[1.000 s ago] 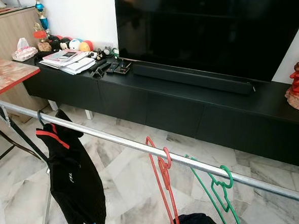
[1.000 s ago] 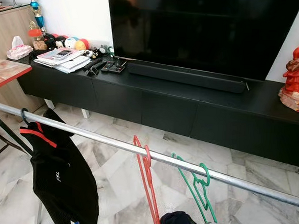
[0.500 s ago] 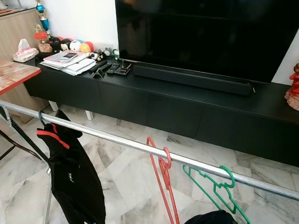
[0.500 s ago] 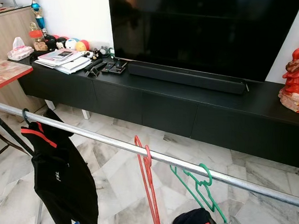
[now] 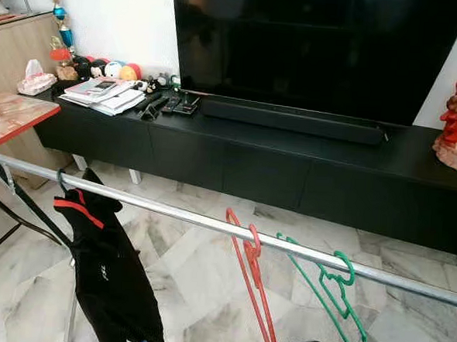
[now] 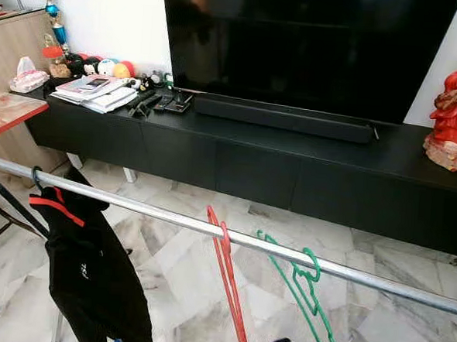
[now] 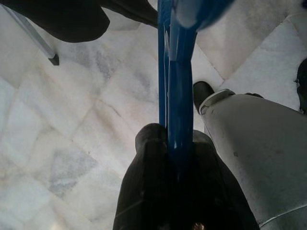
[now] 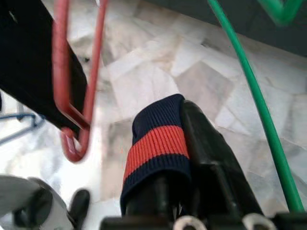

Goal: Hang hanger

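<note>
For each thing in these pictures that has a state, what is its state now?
Red hanger: hooked on the rail, bare.
Green hanger: hooked on the rail, bare.
Black shirt: hanging on the rail.
Blue hanger: held in the left claw, not hung.
Right claw: shut on a cuff.
Television: off.
</note>
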Controlling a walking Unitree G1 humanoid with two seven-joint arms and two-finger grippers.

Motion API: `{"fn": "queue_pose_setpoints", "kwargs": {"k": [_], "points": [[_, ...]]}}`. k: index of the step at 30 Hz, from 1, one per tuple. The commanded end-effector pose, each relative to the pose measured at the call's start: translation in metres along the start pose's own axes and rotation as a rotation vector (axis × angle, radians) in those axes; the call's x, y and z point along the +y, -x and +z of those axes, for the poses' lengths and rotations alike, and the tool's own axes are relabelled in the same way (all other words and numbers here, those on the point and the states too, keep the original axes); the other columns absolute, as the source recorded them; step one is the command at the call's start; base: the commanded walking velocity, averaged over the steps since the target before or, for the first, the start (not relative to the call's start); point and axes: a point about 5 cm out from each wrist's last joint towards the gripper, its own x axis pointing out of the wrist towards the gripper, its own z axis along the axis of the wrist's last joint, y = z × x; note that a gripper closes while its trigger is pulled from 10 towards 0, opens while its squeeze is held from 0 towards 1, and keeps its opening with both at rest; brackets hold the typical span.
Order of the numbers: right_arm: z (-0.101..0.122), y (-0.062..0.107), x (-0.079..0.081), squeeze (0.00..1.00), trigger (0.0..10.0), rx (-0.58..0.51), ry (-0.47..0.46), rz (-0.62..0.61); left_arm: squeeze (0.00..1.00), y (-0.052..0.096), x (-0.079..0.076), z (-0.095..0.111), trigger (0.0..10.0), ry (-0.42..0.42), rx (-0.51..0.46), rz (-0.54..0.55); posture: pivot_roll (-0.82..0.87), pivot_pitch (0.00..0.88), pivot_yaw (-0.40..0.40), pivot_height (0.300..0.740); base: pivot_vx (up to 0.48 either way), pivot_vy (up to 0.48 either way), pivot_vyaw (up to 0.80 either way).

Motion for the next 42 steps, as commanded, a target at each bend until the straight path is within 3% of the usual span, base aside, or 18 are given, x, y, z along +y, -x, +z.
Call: {"fn": "queue_pose_setpoints", "kwargs": {"k": [1, 3, 4, 6, 7, 10, 13, 17, 18, 21, 25, 26, 28, 31, 42], "points": [[0.006, -0.003, -0.006, 0.0, 10.0, -0.027, 0.055, -0.07, 0.0, 0.001, -0.002, -0.01, 10.0, -0.018, 0.045, -0.015, -0.09, 0.021, 0.028, 0.74, 0.0, 0.0, 0.0], [0.01, -0.004, -0.01, 0.0, 10.0, -0.044, 0.068, -0.113, 0.0, 0.001, -0.002, -0.01, 10.0, -0.019, 0.045, -0.015, -0.09, 0.022, 0.029, 0.74, 0.0, 0.0, 0.0], [0.023, -0.006, -0.016, 0.0, 10.0, -0.126, 0.034, -0.196, 0.0, 0.001, -0.002, -0.01, 10.0, -0.02, 0.045, -0.015, -0.09, 0.023, 0.03, 0.74, 0.0, 0.0, 0.0], [0.03, -0.006, -0.018, 0.0, 10.0, -0.177, -0.012, -0.221, 0.0, 0.001, -0.002, -0.01, 10.0, -0.02, 0.045, -0.014, -0.09, 0.023, 0.031, 0.74, 0.0, 0.0, 0.0], [0.043, -0.005, -0.02, 0.0, 10.0, -0.263, -0.052, -0.248, 0.0, 0.001, -0.001, -0.01, 10.0, -0.02, 0.045, -0.013, -0.09, 0.024, 0.03, 0.74, 0.0, 0.0, 0.0], [0.052, -0.004, -0.019, 0.0, 10.0, -0.324, -0.07, -0.243, 0.0, 0.001, -0.001, -0.01, 10.0, -0.019, 0.044, -0.013, -0.09, 0.026, 0.03, 0.74, 0.0, 0.0, 0.0], [0.054, -0.005, -0.007, 0.0, 10.0, -0.337, -0.113, -0.125, 0.0, 0.001, -0.001, -0.009, 10.0, -0.017, 0.043, -0.014, -0.09, 0.026, 0.028, 0.74, 0.0, 0.0, 0.0], [0.037, 0.001, 0.01, 0.0, 10.0, -0.216, -0.184, 0.073, 0.0, 0.001, -0.001, -0.009, 10.0, -0.013, 0.042, -0.014, -0.09, 0.028, 0.028, 0.74, 0.0, 0.0, 0.0], [0.037, 0.001, 0.01, 0.0, 10.0, -0.216, -0.184, 0.073, 0.0, 0.001, -0.001, -0.009, 10.0, -0.013, 0.042, -0.014, -0.09, 0.028, 0.028, 0.74, 0.0, 0.0, 0.0], [0.025, 0.014, 0.022, 0.0, 10.0, -0.12, -0.228, 0.243, 0.0, 0.001, -0.001, -0.009, 10.0, -0.011, 0.04, -0.013, -0.09, 0.031, 0.029, 0.74, 0.0, 0.0, 0.0], [0.014, 0.025, 0.018, 0.0, 10.0, -0.007, -0.174, 0.333, 0.0, 0.001, -0.001, -0.008, 10.0, -0.012, 0.038, -0.013, -0.09, 0.031, 0.031, 0.74, 0.0, 0.0, 0.0], [0.004, 0.027, 0.016, 0.0, 10.0, 0.076, -0.124, 0.344, 0.0, 0.001, -0.001, -0.008, 10.0, -0.012, 0.037, -0.014, -0.09, 0.031, 0.031, 0.74, 0.0, 0.0, 0.0], [-0.015, 0.024, 0.008, 0.0, 10.0, 0.205, 0.0, 0.294, 0.0, 0.001, -0.001, -0.007, 10.0, -0.012, 0.037, -0.014, -0.09, 0.03, 0.032, 0.74, 0.0, 0.0, 0.0], [-0.032, 0.019, -0.001, 0.0, 10.0, 0.327, 0.052, 0.224, 0.0, 0.001, 0.0, -0.007, 10.0, -0.012, 0.036, -0.014, -0.09, 0.029, 0.033, 0.74, 0.0, 0.0, 0.0], [-0.047, -0.005, -0.008, 0.0, 10.0, 0.449, 0.127, 0.059, 0.0, 0.001, 0.0, -0.007, 10.0, -0.021, 0.04, -0.01, -0.09, 0.028, 0.038, 0.74, 0.0, 0.0, 0.0]]}}
